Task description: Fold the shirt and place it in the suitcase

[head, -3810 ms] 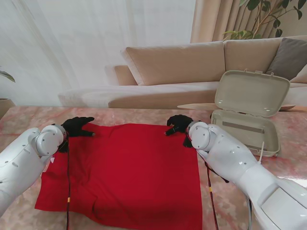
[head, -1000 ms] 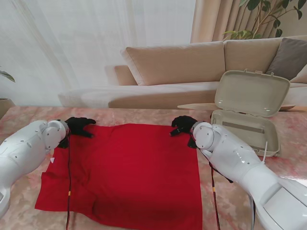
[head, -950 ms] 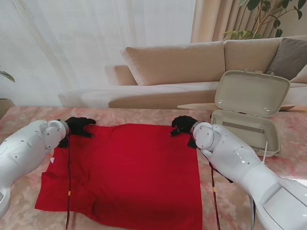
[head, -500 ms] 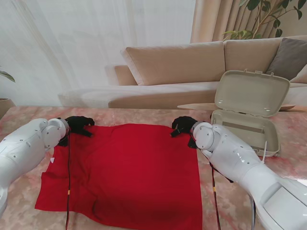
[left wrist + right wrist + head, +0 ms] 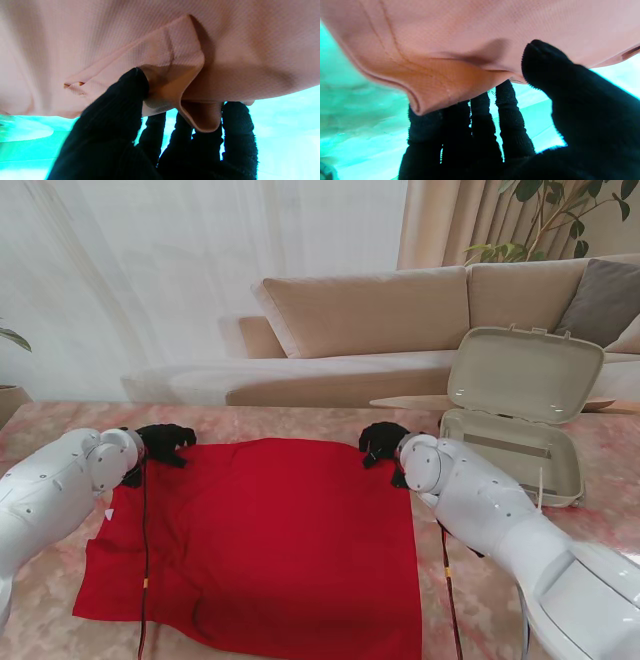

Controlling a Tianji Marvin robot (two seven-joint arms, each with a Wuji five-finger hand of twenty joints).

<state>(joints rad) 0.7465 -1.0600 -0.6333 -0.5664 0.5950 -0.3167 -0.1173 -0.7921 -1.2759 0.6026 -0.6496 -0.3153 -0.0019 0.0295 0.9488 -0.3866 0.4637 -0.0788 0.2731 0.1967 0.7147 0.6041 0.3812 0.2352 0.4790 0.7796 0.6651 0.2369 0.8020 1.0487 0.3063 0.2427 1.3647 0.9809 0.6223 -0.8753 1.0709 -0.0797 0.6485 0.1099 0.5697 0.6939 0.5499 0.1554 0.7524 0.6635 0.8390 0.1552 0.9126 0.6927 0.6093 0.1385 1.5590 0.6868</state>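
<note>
The red shirt point(image 5: 260, 540) lies spread flat on the marbled bench point(image 5: 480, 610), its far edge running between the two black-gloved hands. The left hand point(image 5: 163, 442) sits at the shirt's far left corner; the left wrist view shows its thumb point(image 5: 125, 100) pressed on one face of a folded-up flap of cloth and the other fingers point(image 5: 237, 125) behind it, but this hand is still part open around the shirt, not yet pinching it. The right hand point(image 5: 381, 442) sits at the far right corner; its wrist view shows the hem draped over four fingers point(image 5: 480, 120) with the thumb point(image 5: 545, 65) against the fabric, still closing on the shirt, not yet gripping it. Just beside the right hand, on its outer side, the beige suitcase point(image 5: 510, 450) stands on the bench with its lid point(image 5: 525, 375) raised.
</note>
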